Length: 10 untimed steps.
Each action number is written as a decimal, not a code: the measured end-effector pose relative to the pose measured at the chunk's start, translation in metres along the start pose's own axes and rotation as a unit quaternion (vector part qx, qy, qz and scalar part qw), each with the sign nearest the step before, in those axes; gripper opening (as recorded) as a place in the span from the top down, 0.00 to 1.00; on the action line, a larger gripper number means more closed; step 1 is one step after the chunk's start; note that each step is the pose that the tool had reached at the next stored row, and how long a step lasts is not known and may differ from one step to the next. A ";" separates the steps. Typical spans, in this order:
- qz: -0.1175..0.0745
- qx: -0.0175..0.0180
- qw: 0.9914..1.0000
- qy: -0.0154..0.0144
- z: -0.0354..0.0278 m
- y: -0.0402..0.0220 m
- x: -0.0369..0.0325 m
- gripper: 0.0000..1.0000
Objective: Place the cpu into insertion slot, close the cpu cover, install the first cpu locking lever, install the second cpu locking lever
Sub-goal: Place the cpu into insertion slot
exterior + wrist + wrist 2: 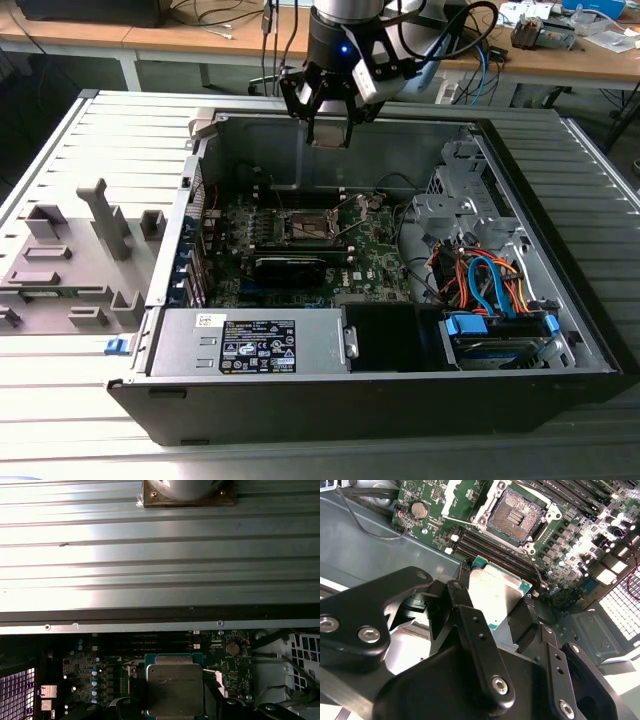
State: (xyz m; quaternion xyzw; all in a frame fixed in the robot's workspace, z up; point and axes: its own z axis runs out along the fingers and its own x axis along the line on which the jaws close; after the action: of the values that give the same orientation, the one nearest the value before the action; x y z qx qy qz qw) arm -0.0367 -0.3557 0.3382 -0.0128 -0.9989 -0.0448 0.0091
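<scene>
Early days here, barely into step one by the look of it. Got the cpu (175, 690) clamped in the gripper (328, 125), with fingers (465, 610) closed in on two opposite edges of the chip and nothing else in there, silvery top facing both wrist views. Hanging well above the insertion slot (515, 515) and off past its far side in the exterior view, up near the back wall of the computer case (560, 170). Well apart from the slot, so not seated, not even touching.

Checking the slot itself in the second wrist view: bare, dark, contact field exposed, nothing sitting in it. So reckoning on all four bits left to do — chip in, cover down, both levers.

Now the fuzzy stuff. Guessing that pale metal piece just beside the slot is the cpu cover (451, 495) flipped up, but cut off at the picture's edge, so no promises. Can't pick out the locking levers with any confidence — maybe those thin wire rods next to the slot's frame. No view of the chip's underside, so no telling how it lines up with the slot. In the exterior view, just reads as a small dark square on the green circuit board (375, 250), too small for details.
</scene>
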 end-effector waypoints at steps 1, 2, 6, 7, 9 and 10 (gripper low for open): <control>0.000 0.000 1.000 0.000 0.0004 0.0000 0.0000 0.45; 0.000 0.000 1.000 0.000 0.0007 -0.0001 0.0000 0.45; 0.000 0.000 1.000 0.000 0.0018 -0.0002 0.0000 0.45; 0.000 0.000 1.000 0.000 0.0021 -0.0002 0.0000 0.45; 0.000 0.000 1.000 0.000 0.0029 -0.0003 -0.0001 0.45; 0.000 0.000 1.000 0.000 0.0030 -0.0003 -0.0001 0.45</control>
State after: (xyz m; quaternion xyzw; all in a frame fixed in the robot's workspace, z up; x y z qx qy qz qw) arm -0.0366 -0.3557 0.3352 -0.0128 -0.9989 -0.0444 0.0091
